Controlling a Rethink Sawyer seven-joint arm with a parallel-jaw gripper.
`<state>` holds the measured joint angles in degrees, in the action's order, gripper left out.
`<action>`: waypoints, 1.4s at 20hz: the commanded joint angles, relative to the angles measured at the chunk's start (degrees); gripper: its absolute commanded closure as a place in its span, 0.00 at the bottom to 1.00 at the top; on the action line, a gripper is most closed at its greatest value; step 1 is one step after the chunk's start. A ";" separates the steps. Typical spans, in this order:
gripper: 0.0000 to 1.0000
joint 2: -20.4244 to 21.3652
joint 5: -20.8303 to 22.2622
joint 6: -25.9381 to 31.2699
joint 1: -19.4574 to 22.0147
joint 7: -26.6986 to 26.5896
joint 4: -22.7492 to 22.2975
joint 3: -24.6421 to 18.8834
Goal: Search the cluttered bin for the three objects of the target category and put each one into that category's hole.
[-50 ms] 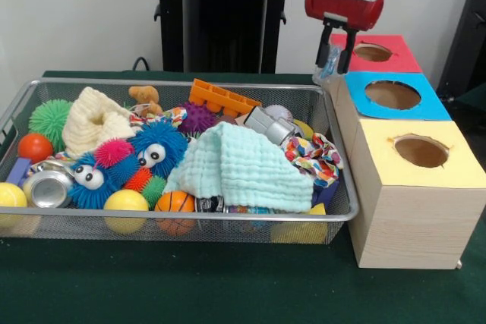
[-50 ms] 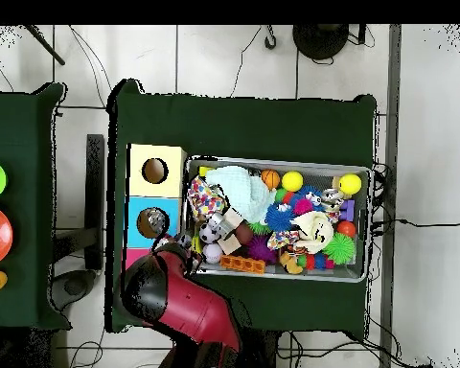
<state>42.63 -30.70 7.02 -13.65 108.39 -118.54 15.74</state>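
Observation:
A wire mesh bin [image 1: 182, 218] [image 2: 360, 172] is packed with toys: a mint cloth [image 1: 243, 165], a cream knitted cloth [image 1: 95, 121], a multicoloured scrunchie [image 1: 317, 155], an orange building brick [image 1: 220, 98], blue fuzzy creatures with eyes [image 1: 156, 146], spiky balls, smooth balls and a can [image 1: 47, 189]. Beside it stand three wooden boxes with round holes: red top [image 1: 399, 58], blue top [image 1: 429, 104], yellow top [image 1: 456, 176]. My gripper [image 1: 334, 57] [image 2: 167, 245] hangs over the red box's left edge, by the bin's far corner. A pale, clear-looking thing [image 1: 326, 73] is held between its fingers.
The bin and boxes sit on a dark green cloth [image 1: 228, 286]. In the overhead view, a second green table [image 2: 23, 115] on the left carries green, orange and yellow round things. A black pedestal [image 1: 224, 20] stands behind the bin.

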 commanded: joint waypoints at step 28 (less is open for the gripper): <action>1.00 -5.55 -9.34 -8.00 -0.90 27.63 -3.43 -12.45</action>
<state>41.25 -36.60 -2.74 -13.24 117.99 -121.13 13.80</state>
